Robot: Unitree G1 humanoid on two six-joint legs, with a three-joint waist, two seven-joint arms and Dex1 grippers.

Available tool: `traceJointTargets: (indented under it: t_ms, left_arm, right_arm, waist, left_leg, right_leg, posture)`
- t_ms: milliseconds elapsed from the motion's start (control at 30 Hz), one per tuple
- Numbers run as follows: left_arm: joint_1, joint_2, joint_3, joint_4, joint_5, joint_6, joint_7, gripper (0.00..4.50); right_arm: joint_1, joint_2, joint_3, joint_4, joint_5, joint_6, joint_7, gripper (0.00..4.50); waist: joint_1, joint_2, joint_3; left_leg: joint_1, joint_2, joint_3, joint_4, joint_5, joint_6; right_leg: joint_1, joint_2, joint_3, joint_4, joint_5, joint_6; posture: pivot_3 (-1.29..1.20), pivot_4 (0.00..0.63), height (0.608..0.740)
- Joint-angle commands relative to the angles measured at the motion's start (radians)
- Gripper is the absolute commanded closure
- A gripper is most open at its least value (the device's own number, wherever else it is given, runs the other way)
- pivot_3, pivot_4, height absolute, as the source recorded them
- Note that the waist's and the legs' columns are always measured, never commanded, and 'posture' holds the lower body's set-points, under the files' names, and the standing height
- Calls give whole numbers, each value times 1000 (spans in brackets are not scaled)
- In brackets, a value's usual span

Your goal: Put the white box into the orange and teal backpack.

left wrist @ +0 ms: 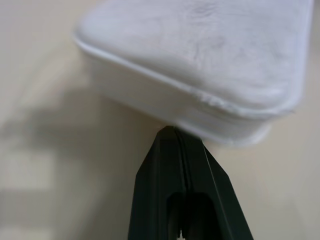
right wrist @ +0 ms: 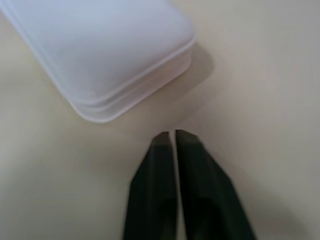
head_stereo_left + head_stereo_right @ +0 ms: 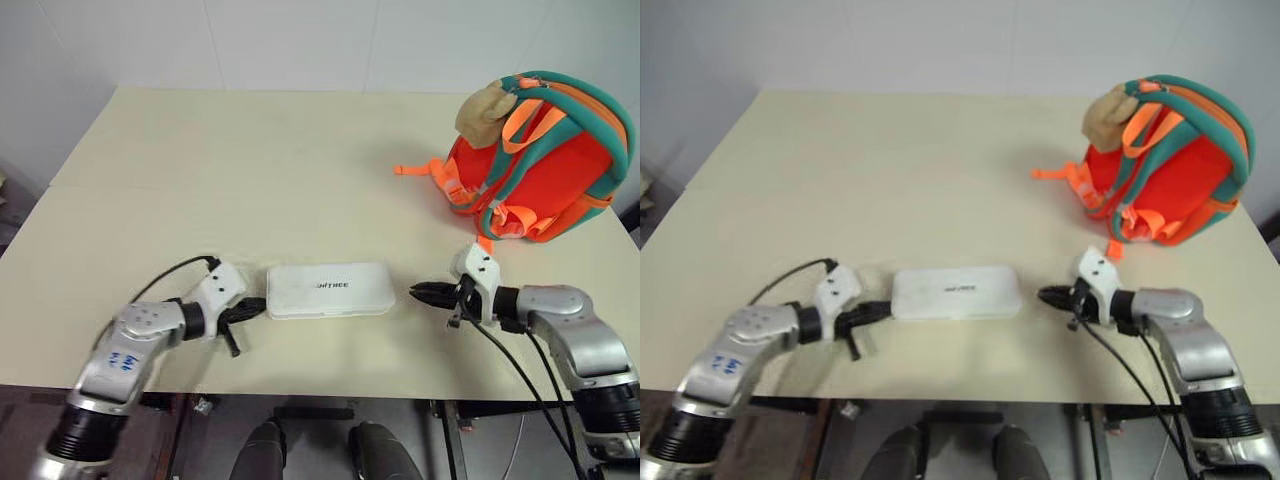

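Observation:
The white box [image 3: 330, 290] lies flat near the table's front edge, its dark lettering facing up. My left gripper [image 3: 258, 306] is shut with nothing in it, and its tip [image 1: 171, 132] rests against the box's left end. My right gripper [image 3: 414, 292] points at the box's right end from a short gap away. Its fingers [image 2: 192, 165] stand apart by a narrow slit and hold nothing. The orange and teal backpack [image 3: 545, 170] stands at the table's far right with a tan plush animal [image 3: 487, 112] on its top.
The cream table [image 3: 250, 170] stretches bare behind the box to the wall. Orange strap ends [image 3: 420, 170] trail from the backpack onto the tabletop. Black cables [image 3: 520, 370] hang from my right wrist over the front edge.

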Motion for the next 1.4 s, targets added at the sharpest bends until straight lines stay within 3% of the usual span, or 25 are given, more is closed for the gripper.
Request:
traceJointTargets:
  t_ms: [33, 333, 467, 667, 1000, 1400]
  left_arm:
    - [-20, 57, 30, 77, -21, 85, -44, 3886]
    - [-235, 67, 58, 191, -255, 440, -180, 1232]
    - [-389, -1, 65, 310, -367, 663, -191, 64]
    - [-449, -99, 111, 374, -409, 801, -102, 64]
    - [-402, -114, 119, 312, -464, 932, -42, 64]
    - [-400, -161, 78, 391, -435, 855, -3, 64]
  right_arm:
    - [-31, -31, -38, -51, 74, 96, 21, 2968]
    - [-194, -82, -73, -56, 244, 557, -32, 8]
    - [-323, -80, -53, 3, 306, 820, -75, 0]
    - [-369, -38, 4, 32, 314, 913, -129, 0]
    - [-367, 24, 20, -14, 350, 985, -192, 0]
    - [-347, 58, 56, -43, 357, 943, -218, 0]
  waist:
    - [2, 0, 0]
    - [6, 0, 0]
    - [9, 0, 0]
    - [7, 0, 0]
    - [7, 0, 0]
    - [12, 0, 0]
  left_leg:
    - [1, 0, 0, 0, 0, 0]
    - [0, 0, -2, -1, 0, 0]
    - [-6, -1, -3, 1, 1, 1]
    - [-17, -1, -6, 4, 1, 1]
    - [-20, -1, -4, 8, 1, 0]
    - [-16, -2, -6, 10, 0, 1]
  right_leg:
    - [1, 0, 0, -1, 0, 0]
    - [1, 0, -1, -2, 0, 0]
    - [-4, -1, -2, 0, 0, 0]
    - [-12, -1, -5, -1, 0, 0]
    - [-15, -1, -4, 2, 0, 0]
    - [-9, -2, -6, 1, 0, 1]
  posture:
    - [0, 150, 740]
    - [0, 150, 740]
    - [0, 150, 740]
    - [0, 150, 740]
    - [0, 150, 740]
    - [0, 150, 740]
